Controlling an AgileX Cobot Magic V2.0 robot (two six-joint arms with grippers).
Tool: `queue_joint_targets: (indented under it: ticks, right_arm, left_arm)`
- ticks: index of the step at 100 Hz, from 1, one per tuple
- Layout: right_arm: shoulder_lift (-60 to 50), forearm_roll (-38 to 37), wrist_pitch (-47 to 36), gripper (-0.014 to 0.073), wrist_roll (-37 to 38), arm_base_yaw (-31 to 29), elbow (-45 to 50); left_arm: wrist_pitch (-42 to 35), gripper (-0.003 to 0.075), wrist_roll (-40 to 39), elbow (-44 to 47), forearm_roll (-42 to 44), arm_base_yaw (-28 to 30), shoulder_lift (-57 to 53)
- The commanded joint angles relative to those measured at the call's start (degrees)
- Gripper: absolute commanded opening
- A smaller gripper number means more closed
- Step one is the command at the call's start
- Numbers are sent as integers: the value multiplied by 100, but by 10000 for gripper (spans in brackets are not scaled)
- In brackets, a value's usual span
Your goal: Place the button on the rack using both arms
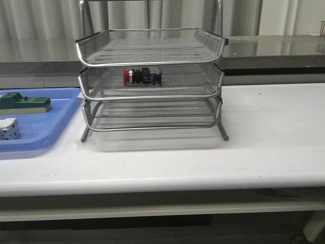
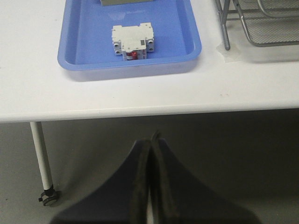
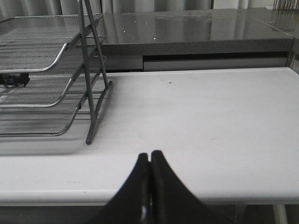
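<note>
Silver wire mesh makes up the rack, a 3-tier stack of trays standing toward the back edge of the white desk, a little left of its middle. The button lies on its side in the middle tray, red cap pointing toward the left edge of the desk, black body and blue rear block behind it. It rests on the mesh alone, with nothing touching it.

Neither arm shows in the front view. In its wrist view the left gripper hangs off the front edge of the desk, well above the level of the top, with its fingers pressed together and nothing between them. The right gripper sits at the front edge too, well apart from the rack's right leg, fingers likewise pressed together and empty.

A blue tray lies beside the rack at the left edge of the desk, holding a white cube-like block and a green block.

Judging from this layout, the placing step looks finished: the button is on the rack and both grippers are clear of it. What seems left is only for the arms to settle at rest, which calls for no further contact with the rack.
</note>
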Motion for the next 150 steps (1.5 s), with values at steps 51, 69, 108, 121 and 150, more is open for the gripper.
queue_joint_targets:
  ticks: [51, 69, 108, 121, 150]
  right_arm:
    - [-247, -69, -1100, -60, 6, 130, 512]
    - [-247, -64, -1138, -60, 6, 130, 512]
    - [-247, -64, -1138, -60, 6, 130, 512]
    - [-247, -64, -1138, -60, 6, 130, 512]
    - [-247, -64, -1138, -60, 6, 130, 512]
  left_arm:
    - [-371, -21, -61, -158, 67, 17, 34]
    - [-371, -21, -61, -158, 67, 17, 34]
    - [-371, -21, -61, -158, 67, 17, 34]
    - [-371, -21, -61, -158, 67, 17, 34]
    - [-371, -21, -61, -158, 67, 17, 34]
